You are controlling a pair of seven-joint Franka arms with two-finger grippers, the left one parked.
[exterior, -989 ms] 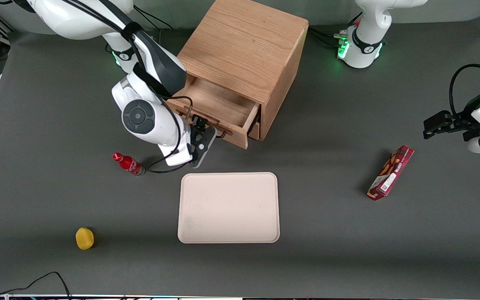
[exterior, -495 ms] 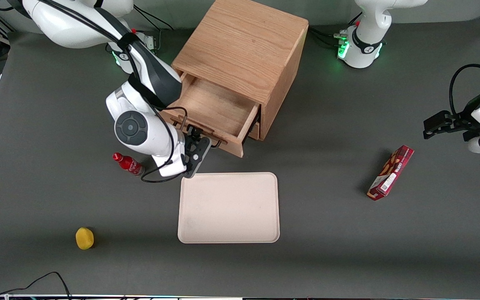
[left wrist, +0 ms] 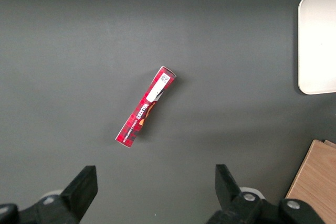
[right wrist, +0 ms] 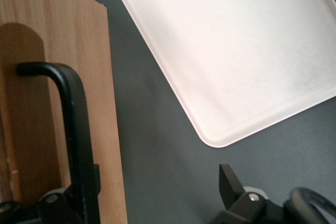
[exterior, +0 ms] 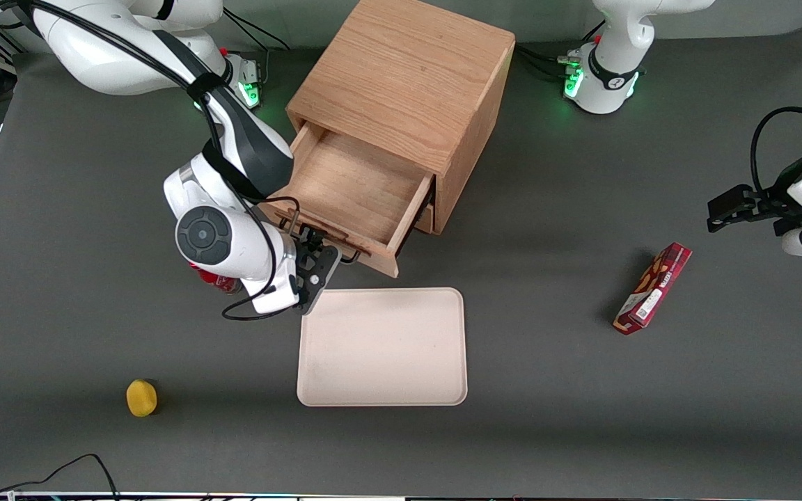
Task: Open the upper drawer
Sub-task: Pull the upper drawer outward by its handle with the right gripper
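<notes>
Dark grey table [exterior: 582, 417] bearing an oak cabinet [exterior: 408, 76] — its upper drawer [exterior: 349, 188] pulled well out. The gripper [exterior: 314, 250] sits at the drawer's black bar handle [right wrist: 73, 129]; its jaws are open, not clamping the bar. A cream tray [exterior: 381, 346] lies nearer the camera, just in front of the drawer.

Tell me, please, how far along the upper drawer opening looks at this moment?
Mostly done: the upper drawer stands well out of the cabinet, its bare floor showing. In hand: the gripper is at the black handle on the drawer's front. Left: perhaps a little more pull, then moving away.
</notes>
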